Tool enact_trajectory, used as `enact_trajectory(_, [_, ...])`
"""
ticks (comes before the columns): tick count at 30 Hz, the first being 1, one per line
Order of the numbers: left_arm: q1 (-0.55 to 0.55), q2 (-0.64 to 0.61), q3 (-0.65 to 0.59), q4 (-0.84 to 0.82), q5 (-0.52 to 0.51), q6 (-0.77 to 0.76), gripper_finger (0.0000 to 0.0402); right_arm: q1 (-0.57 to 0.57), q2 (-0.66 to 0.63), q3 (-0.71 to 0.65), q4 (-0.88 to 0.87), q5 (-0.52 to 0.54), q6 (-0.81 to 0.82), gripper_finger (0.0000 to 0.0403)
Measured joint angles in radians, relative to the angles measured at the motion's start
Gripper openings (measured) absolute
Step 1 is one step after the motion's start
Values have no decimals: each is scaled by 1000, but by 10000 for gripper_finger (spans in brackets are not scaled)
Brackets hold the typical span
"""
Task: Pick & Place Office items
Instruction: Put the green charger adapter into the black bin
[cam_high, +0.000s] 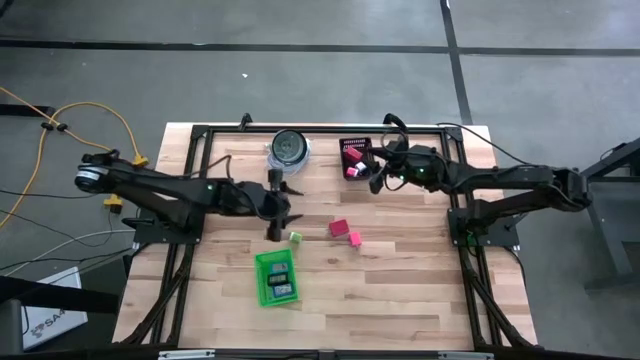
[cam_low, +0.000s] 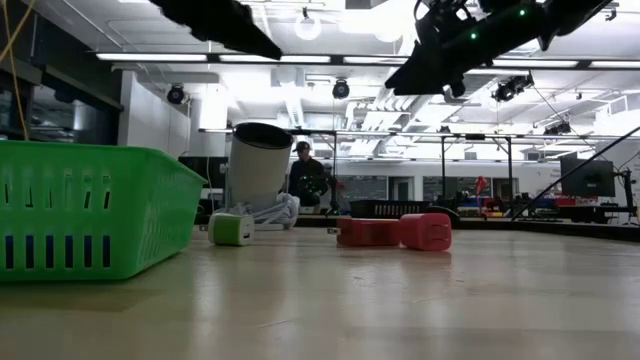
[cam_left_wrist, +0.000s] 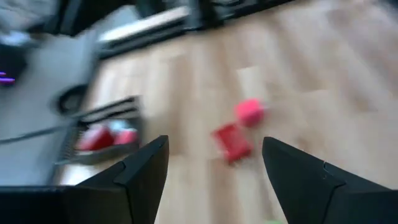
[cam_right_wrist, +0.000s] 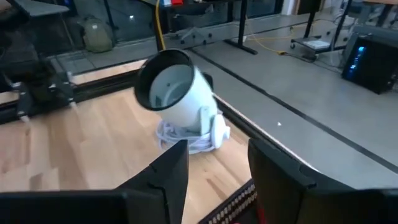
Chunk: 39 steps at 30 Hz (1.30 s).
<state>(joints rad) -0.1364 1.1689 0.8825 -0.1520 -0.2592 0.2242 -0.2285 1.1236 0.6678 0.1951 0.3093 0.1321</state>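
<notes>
Wooden planks form the table (cam_high: 400, 290), framed in black rails. Mid-table lie a red block (cam_high: 339, 228) and a pink block (cam_high: 354, 238) side by side, with a small green-and-white piece (cam_high: 295, 238) to their left. Nearer sits a green plastic tray (cam_high: 275, 279) holding blue rectangular pieces (cam_high: 281, 282). At the far edge a black mesh basket (cam_high: 352, 155) holds more red and pink items, and left of it stands a round white container (cam_high: 289, 148). No readable writing shows on any item.

Left gripper (cam_high: 276, 210) hangs above the table just left of the green-and-white piece, fingers spread and empty. Right gripper (cam_high: 377, 170) hovers at the basket's right side, fingers apart with nothing visible between them.
</notes>
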Motion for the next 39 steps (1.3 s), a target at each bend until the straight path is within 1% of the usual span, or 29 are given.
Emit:
enact_trajectory(2, [9, -14, 0, -39, 81, -25, 250, 15, 0, 0, -17, 1, 1, 152])
enact_trajectory(6, [13, -6, 0, -109, 158, 14, 250, 49, 3, 0, -37, 0, 30, 152])
enact_trajectory(10, [28, 29, 0, -182, 231, 81, 250, 87, 3, 0, -46, -2, 58, 152])
enact_trajectory(13, [47, 60, 0, -219, 306, 115, 250, 116, 3, 0, -62, -2, 59, 152])
enact_trajectory(16, [72, 95, 0, -233, 394, 110, 250, 142, 3, 0, -62, -2, 59, 152])
enact_trajectory(18, [90, 120, 0, -236, 433, 94, 250, 157, 3, 0, -63, -2, 65, 152])
enact_trajectory(25, [137, 208, 0, -233, 437, 89, 250, 196, 4, 0, -77, 2, 85, 152])
enact_trajectory(30, [133, 251, 0, -229, 437, 89, 250, 223, 4, 0, -79, 2, 85, 152])
enact_trajectory(39, [126, 290, 1, -221, 438, 89, 250, 269, 4, 0, -79, 2, 85, 152])
